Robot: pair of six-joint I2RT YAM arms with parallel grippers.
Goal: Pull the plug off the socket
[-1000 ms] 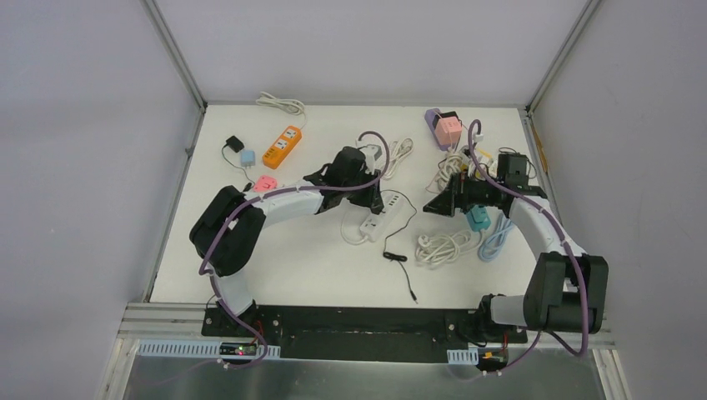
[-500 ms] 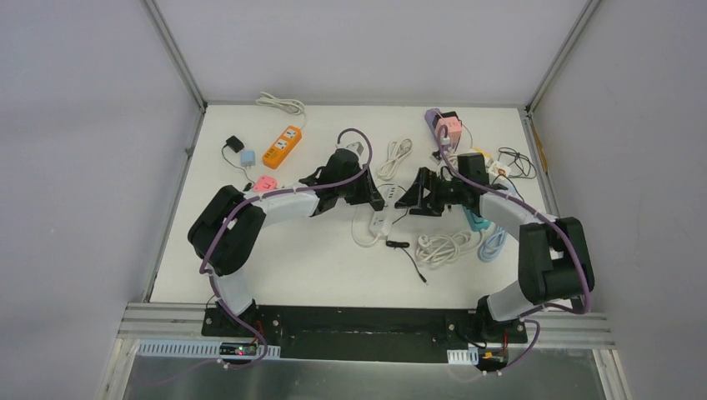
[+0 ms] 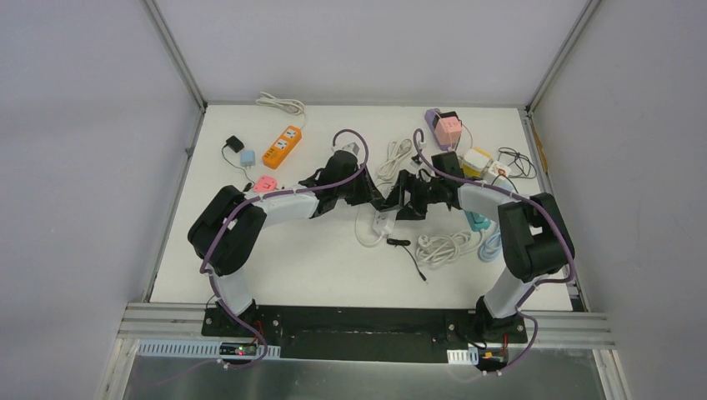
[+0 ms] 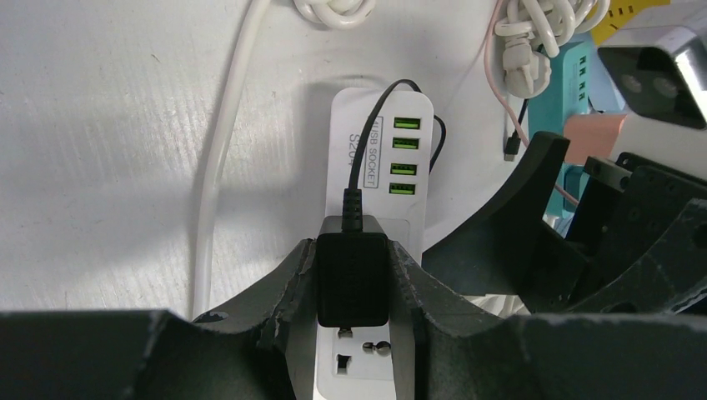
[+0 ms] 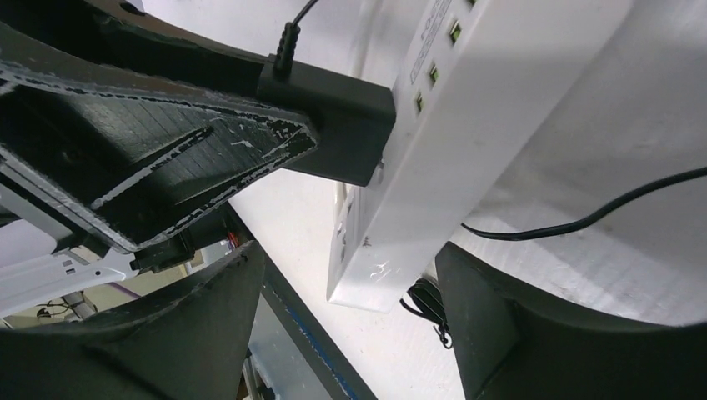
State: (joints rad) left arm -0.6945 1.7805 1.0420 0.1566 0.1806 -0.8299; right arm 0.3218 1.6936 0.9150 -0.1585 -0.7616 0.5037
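A black plug (image 4: pixel 353 279) with a thin black lead sits in the white socket strip (image 4: pixel 379 108), whose green USB ports show beyond it. My left gripper (image 4: pixel 353 258) is shut on the plug, one finger pressed to each side. In the right wrist view the same plug (image 5: pixel 333 125) sticks out of the strip (image 5: pixel 467 108). My right gripper (image 5: pixel 346 267) is open and straddles the strip's near end, with a gap on the left side. From above, both grippers (image 3: pixel 373 198) (image 3: pixel 398 200) meet over the strip (image 3: pixel 379 223).
An orange power strip (image 3: pixel 282 146) and small adapters (image 3: pixel 248 157) lie at the back left. A pink-and-purple adapter (image 3: pixel 444 127), a teal strip (image 3: pixel 478 219) and coiled white cables (image 3: pixel 442 246) crowd the right. A loose black jack cable (image 3: pixel 408 254) lies in front of the strip.
My right arm has swung left from the cable pile to the white strip, and its jaws have narrowed around the strip's end. The left gripper has kept its hold on the plug.
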